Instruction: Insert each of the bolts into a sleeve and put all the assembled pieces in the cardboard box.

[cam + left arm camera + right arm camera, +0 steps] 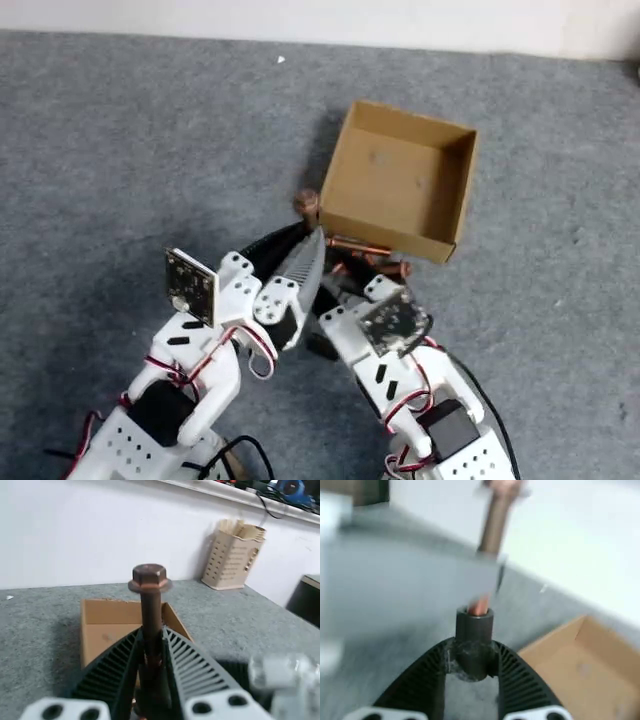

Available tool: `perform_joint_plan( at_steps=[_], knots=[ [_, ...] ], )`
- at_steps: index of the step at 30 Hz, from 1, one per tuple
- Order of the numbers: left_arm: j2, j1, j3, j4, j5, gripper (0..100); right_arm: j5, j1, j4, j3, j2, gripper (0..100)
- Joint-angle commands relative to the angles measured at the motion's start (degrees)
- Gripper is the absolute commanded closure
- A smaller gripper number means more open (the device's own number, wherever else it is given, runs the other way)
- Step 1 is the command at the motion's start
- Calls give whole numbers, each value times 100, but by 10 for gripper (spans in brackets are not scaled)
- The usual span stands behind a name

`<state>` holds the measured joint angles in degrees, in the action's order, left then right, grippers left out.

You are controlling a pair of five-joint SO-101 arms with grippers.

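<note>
My left gripper is shut on the shaft of a dark copper bolt, which stands upright with its hex head on top. In the high view this bolt's head sits just off the near left corner of the cardboard box. My right gripper is shut on a dark sleeve, held upright, with a copper tip showing at its open top. A blurred bolt shaft hangs above the sleeve. The two grippers meet close together in front of the box, the left gripper lying over the right arm.
More copper bolts lie on the grey carpet against the box's near wall. The box looks empty inside. A beige perforated holder stands far off by the wall.
</note>
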<state>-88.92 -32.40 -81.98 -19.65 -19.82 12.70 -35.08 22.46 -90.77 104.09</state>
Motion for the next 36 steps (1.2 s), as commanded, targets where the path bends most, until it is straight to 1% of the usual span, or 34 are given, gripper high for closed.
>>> perform_joint_plan(
  at_steps=[1, 5, 7, 12, 15, 21, 24, 27, 29, 31, 33, 36],
  knots=[
    [13, -136, 22, -88, 70, 923, -26, 242, -971, 127, 127, 993],
    [13, -180, 277, -703, 70, 890, -26, 242, -1965, -321, 127, 993],
    [13, -180, 462, -1037, 70, 861, -26, 233, -2246, -488, 127, 993],
    [22, -163, 927, -1934, 70, 772, -26, 242, -2369, -620, 127, 993],
    [22, -136, 1182, -2365, 88, 758, -26, 268, -2334, -673, 119, 993],
    [13, -136, 1288, -2462, 756, 758, -26, 708, -2334, -1059, 119, 993],
    [13, -127, 1288, -2462, 1002, 759, -18, 1007, -2070, -1077, 110, 993],
    [13, 154, 1288, -2453, 1275, 806, -18, 1200, -1912, -1086, 110, 993],
    [13, 488, 1305, -2400, 1495, 856, -18, 1305, -1789, -1086, 110, 993],
    [13, 884, 1297, -2154, 1670, 902, 9, 1367, -1657, -1077, 110, 993],
    [13, 1262, 1279, -1960, 1723, 941, 18, 1367, -1516, -1077, 110, 993],
    [13, 1701, 1279, -1899, 1723, 988, 18, 1367, -1323, -1068, 110, 993]
  ],
)
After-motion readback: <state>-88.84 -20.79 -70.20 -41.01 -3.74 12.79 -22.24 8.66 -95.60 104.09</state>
